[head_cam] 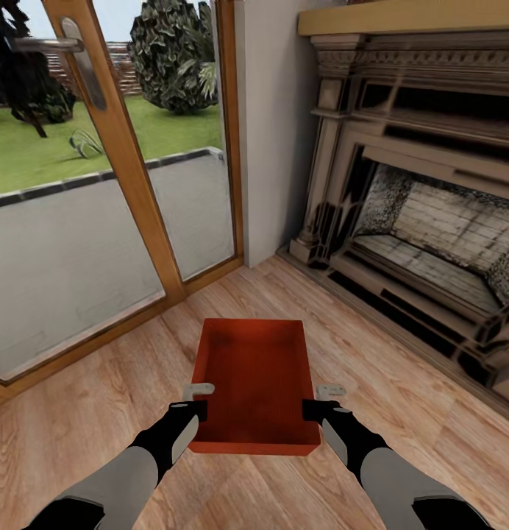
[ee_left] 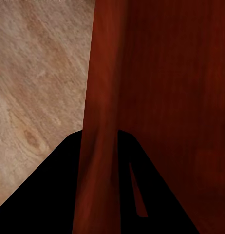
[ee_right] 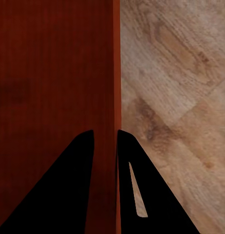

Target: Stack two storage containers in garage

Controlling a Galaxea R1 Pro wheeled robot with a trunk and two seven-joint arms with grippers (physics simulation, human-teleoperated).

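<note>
— Light wood plank floor (head_cam: 100,412) runs across the living room; what else sits around it?

— At about 2 o'clock in the head view stands the fireplace (head_cam: 424,221), with a dark carved surround and pale brick inside. From 9 to 12 o'clock there is a glazed door (head_cam: 129,184) in an orange wooden frame, with a metal handle (head_cam: 52,44) near the top; through the glass you see grey paving, lawn and a dark bush (head_cam: 173,55). A plain beige wall strip (head_cam: 265,132) separates door and fireplace.

— Where is the storage container?

— One red-orange storage container (head_cam: 254,379) is at 6 o'clock, just ahead of both arms, open side up and nothing inside. Whether it rests on the planks or is lifted off them, I cannot tell.

— And the grippers?

— The left gripper (head_cam: 199,397) is at the bin's left long wall, the right gripper (head_cam: 324,401) at its right long wall, both near the end closest to the robot. In the left wrist view the red wall (ee_left: 100,146) runs between the two dark fingers (ee_left: 49,195), one inside the bin and one outside. The right wrist view shows the same: the thin wall (ee_right: 116,97) between the fingers (ee_right: 68,190), narrowed onto it, wood floor (ee_right: 176,97) beyond

— So both are gripping?

— Yes, each set of fingers is pinched narrow on a side wall of the bin
</note>
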